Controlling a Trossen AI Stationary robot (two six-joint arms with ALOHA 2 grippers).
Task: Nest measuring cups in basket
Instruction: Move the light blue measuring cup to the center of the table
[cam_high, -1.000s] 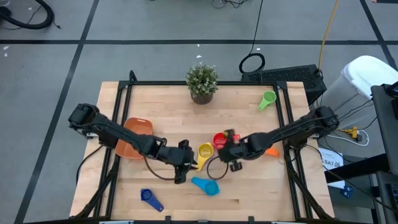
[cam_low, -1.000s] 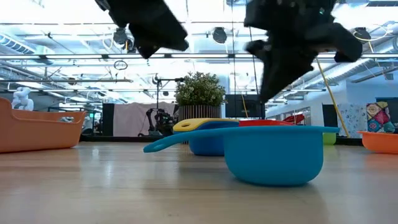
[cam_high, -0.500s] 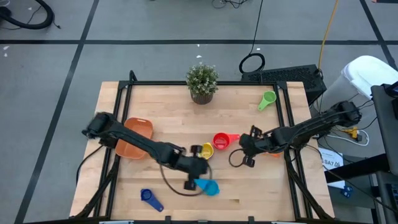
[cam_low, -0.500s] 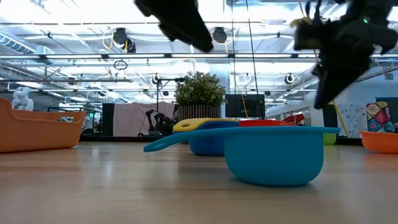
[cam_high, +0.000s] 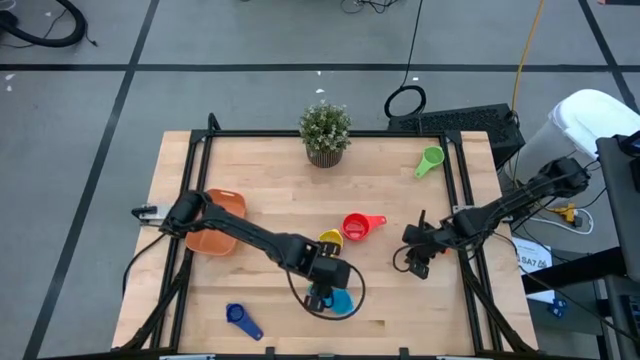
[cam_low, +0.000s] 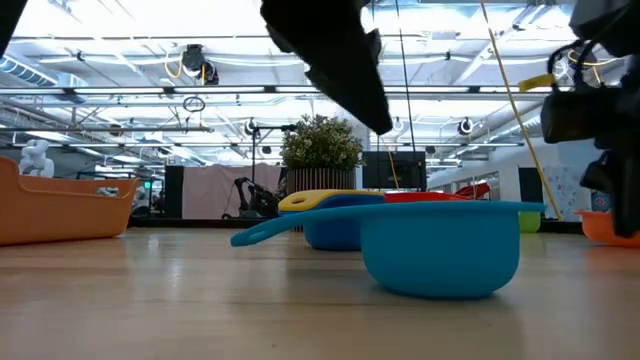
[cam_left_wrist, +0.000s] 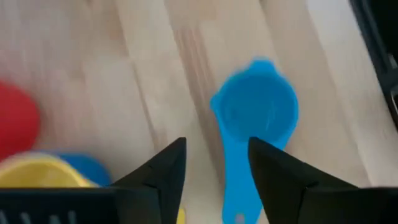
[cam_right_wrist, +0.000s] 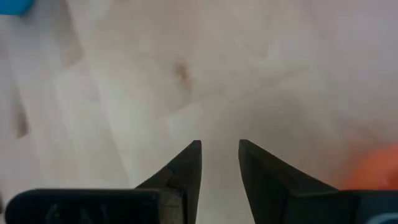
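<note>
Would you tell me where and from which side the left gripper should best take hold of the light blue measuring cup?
Probably by its flat handle, from straight above. The light blue measuring cup lies upright on the table, and its narrow handle runs between the fingers of the open left gripper, which hovers over it. The round bowl looks too wide for the gap between the fingers.

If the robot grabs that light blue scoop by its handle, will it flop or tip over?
Probably not. The light blue measuring cup looks like stiff moulded plastic, so its flat handle likely won't bend. It seems light and may slide on the smooth wooden table. Its wide bowl sits flat, so tipping seems unlikely.
</note>
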